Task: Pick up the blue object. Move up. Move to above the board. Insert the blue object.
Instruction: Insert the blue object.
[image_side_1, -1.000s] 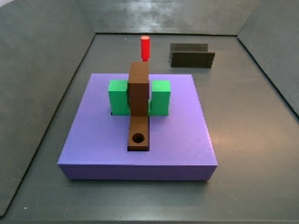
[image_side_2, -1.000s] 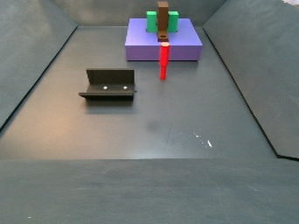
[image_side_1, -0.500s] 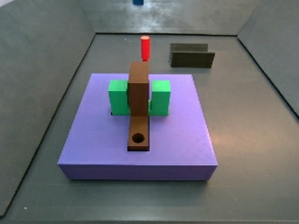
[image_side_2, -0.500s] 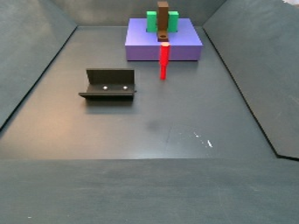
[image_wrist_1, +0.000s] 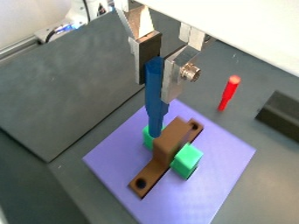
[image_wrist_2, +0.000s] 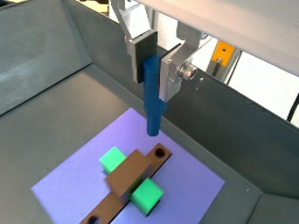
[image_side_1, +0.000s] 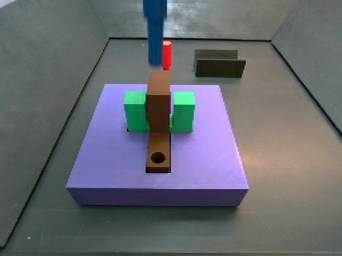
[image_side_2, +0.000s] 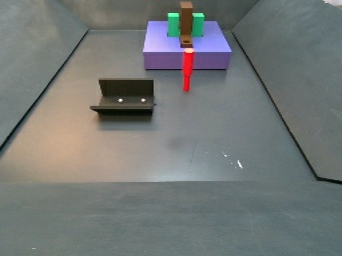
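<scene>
Large flat purple slab (image_side_1: 174, 150) sits on the dark grey floor (image_side_2: 174, 140), carrying everything the insertion needs. It also shows in both wrist views.

Long narrow brown plank, the board (image_side_1: 159, 125), lies along the slab's middle, with a green block on each side: 1 at (image_side_1: 135, 110), 1 at (image_side_1: 185, 110). Round hole (image_side_1: 159, 158) sits near the board's close end in that side view, empty. In a wrist view the hole (image_wrist_1: 142, 183) is again open.

Dark L-shaped fixture (image_side_2: 124, 97) stands on the floor, well apart from the slab.

Slim red upright peg (image_side_2: 187, 70) stands on the floor just beside the slab, untouched.

Slim plain blue upright peg, the blue object (image_wrist_1: 155, 94), hangs upright in the air, its upper end clamped between the silver fingers (image_wrist_1: 179, 74) of the gripper (image_wrist_1: 158, 63). In a side view only the peg's lower part (image_side_1: 155, 30) enters from the top edge, high over the board's far end.

Progress, as judged: pick-up done, lift done, travel to above the board largely done. Peg tip looks to be over the far end near the green blocks, not over the close hole. Left: lower to the board's far hole, insert, release.
</scene>
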